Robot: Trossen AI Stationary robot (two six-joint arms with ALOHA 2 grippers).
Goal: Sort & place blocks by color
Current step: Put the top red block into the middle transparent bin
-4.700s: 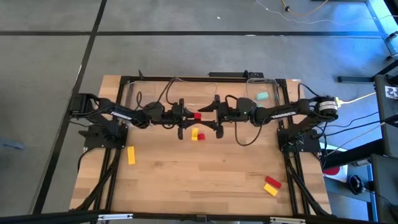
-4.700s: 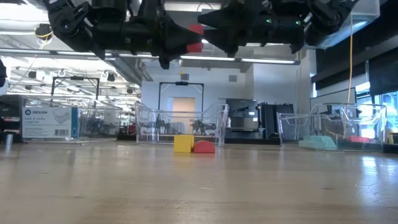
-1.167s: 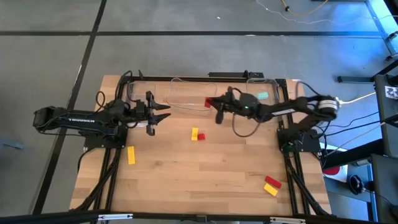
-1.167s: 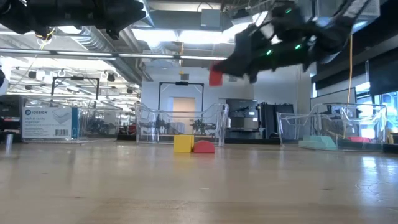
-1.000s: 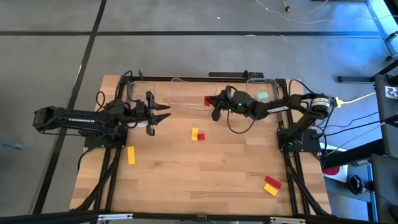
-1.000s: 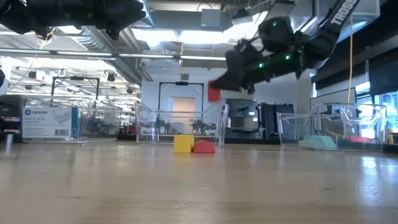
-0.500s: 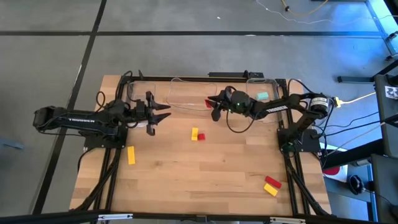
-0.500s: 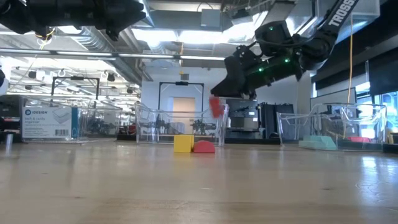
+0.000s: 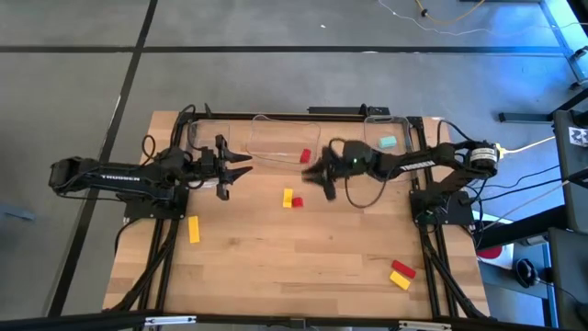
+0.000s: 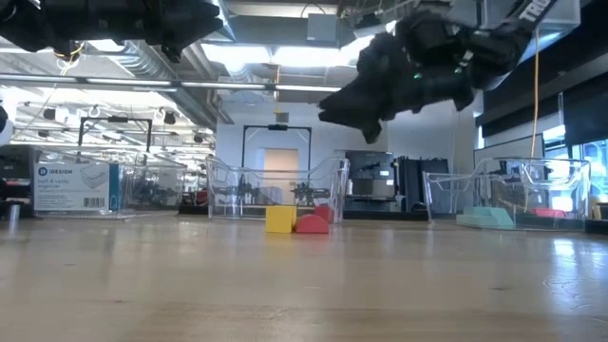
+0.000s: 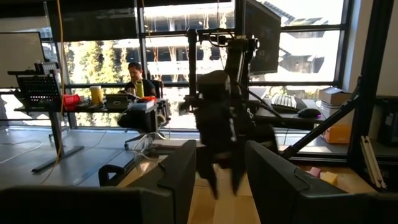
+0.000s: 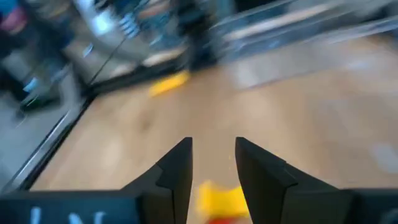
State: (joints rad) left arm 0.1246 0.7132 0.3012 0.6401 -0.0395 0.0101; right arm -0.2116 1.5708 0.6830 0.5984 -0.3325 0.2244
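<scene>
Nearest the front edge of the table, at my right, a red block and a yellow block lie touching. At my left side a lone yellow block lies flat on the wood. Mid-table, a yellow block and a red block sit side by side, touching. My right gripper hangs above the table just beyond that pair, fingers parted with nothing between them; my right wrist view shows the same empty gap over the wood. My left gripper hovers off to the left, fingers apart and empty. Farther back, a red block lies inside the middle clear bin. A teal block rests in the right-hand clear bin.
</scene>
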